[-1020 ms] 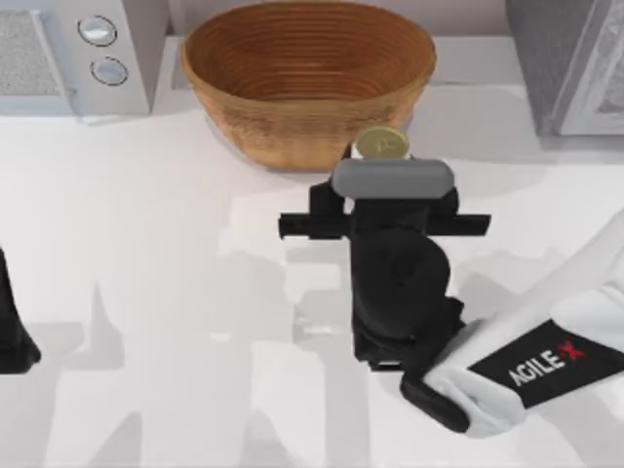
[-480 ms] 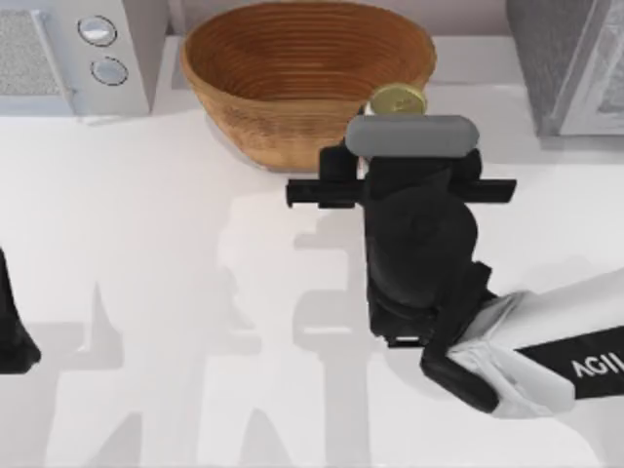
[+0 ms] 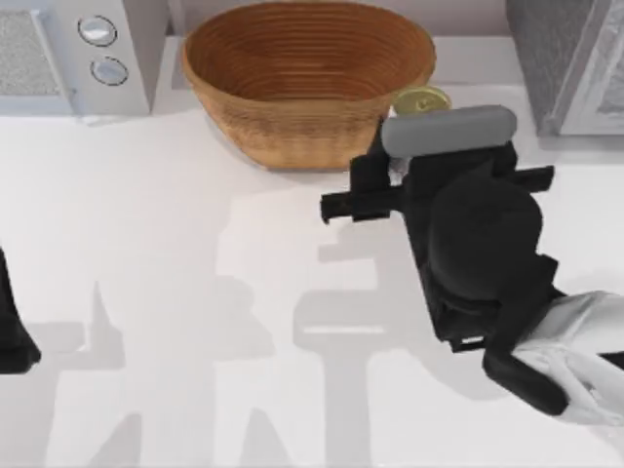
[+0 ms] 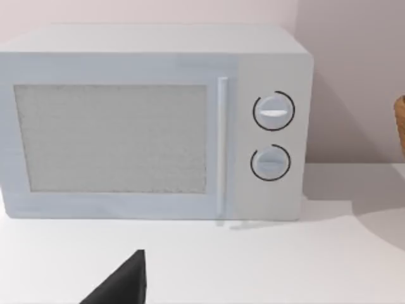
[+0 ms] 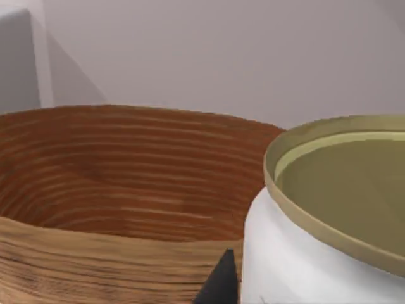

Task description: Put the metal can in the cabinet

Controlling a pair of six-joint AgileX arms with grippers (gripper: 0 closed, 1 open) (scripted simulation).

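The metal can (image 3: 421,100) shows its dull gold top just right of the woven basket, held off the table. My right gripper (image 3: 434,127) is shut on it, mostly hidden under the grey wrist housing. In the right wrist view the can (image 5: 316,253) sits very close, white-sided with a gold rim, and one dark fingertip (image 5: 218,285) rests against its side. The grey cabinet (image 3: 570,58) stands at the back right, to the can's right. My left gripper (image 3: 12,331) is parked at the table's left edge.
A large woven basket (image 3: 307,78) stands at the back centre, right beside the can. A white microwave (image 3: 78,49) with two dials sits at the back left, also facing the left wrist camera (image 4: 152,120). White table surface spreads across the front.
My right gripper has carried the can to the right and toward the back, from in front of the basket to beside its right rim, nearer the cabinet. The left arm has not moved.
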